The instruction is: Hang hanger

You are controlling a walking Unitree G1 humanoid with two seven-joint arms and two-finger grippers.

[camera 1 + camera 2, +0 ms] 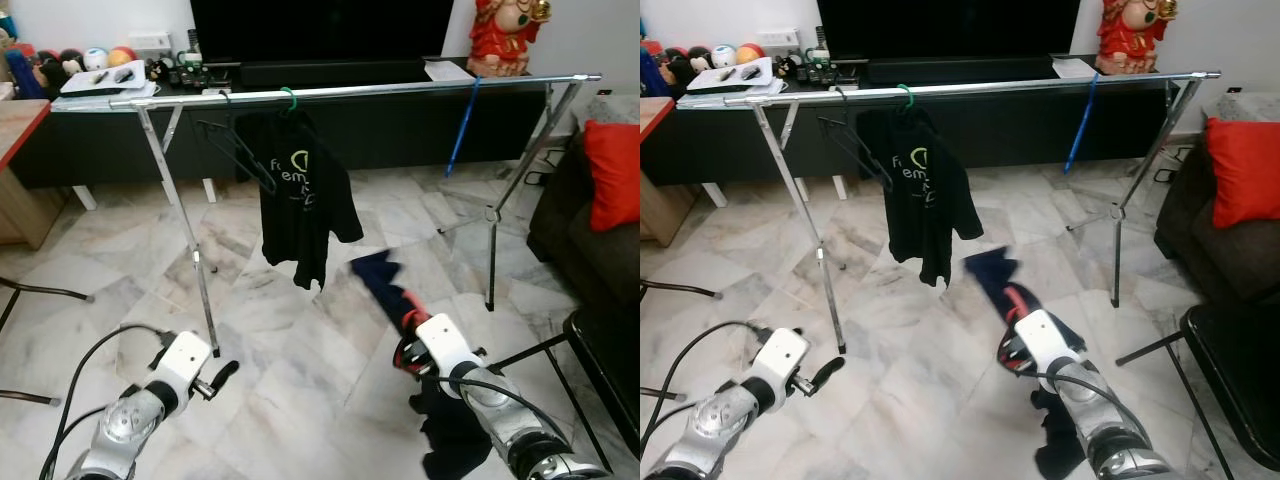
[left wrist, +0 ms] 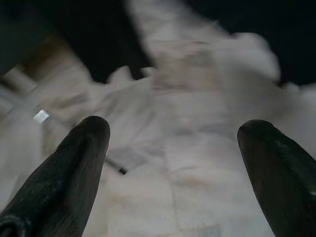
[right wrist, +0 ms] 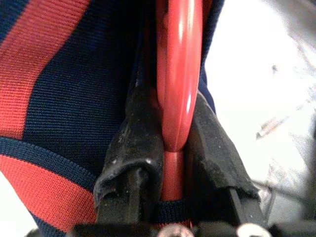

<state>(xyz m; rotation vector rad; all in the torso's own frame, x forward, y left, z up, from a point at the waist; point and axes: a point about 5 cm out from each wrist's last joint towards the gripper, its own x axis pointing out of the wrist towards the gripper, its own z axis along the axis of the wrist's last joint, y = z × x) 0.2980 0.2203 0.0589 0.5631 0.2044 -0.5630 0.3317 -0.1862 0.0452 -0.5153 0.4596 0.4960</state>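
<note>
A silver clothes rail crosses the room ahead of me. On it hang a black T-shirt on a green hanger, an empty black hanger and a blue hanger. Low at the right, my right gripper is shut on a red hanger that carries a navy and red striped garment. The garment droops below the wrist. My left gripper is open over the marble floor, with nothing between its fingers.
The rack's left leg stands just beyond my left gripper, its right leg further off. A dark sofa with a red cushion and a black chair are at the right. Behind the rack runs a black TV console; a wooden table is at the left.
</note>
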